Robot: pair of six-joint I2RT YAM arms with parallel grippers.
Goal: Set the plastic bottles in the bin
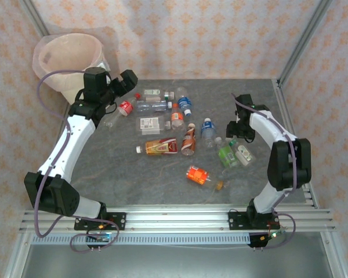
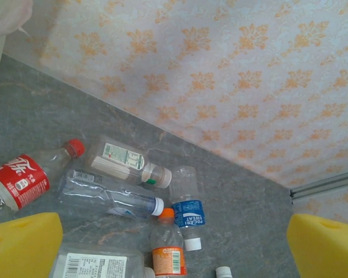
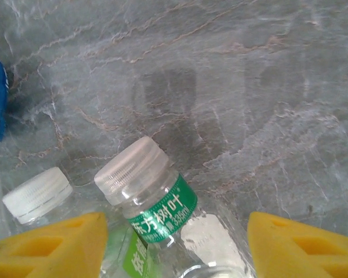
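Note:
Several plastic bottles lie scattered mid-table. My left gripper (image 1: 126, 84) hovers open beside the cream bin (image 1: 69, 55), above a red-labelled bottle (image 1: 124, 108). In the left wrist view its yellow fingers (image 2: 23, 243) stand wide apart, with nothing between them. Below lie the red-labelled bottle (image 2: 17, 182), a crushed clear bottle (image 2: 107, 194), a blue-labelled bottle (image 2: 188, 211) and an orange-capped bottle (image 2: 168, 249). My right gripper (image 1: 238, 134) is low and open. A clear bottle with a green neck band (image 3: 156, 211) lies between its yellow fingers (image 3: 304, 246), untouched.
A green-labelled bottle (image 1: 226, 155), an orange bottle (image 1: 197, 174) and a brown tea bottle (image 1: 160, 147) lie nearer the front. A white cap (image 3: 37, 194) sits left of the green-banded bottle. Patterned walls and metal posts (image 1: 304, 37) enclose the table.

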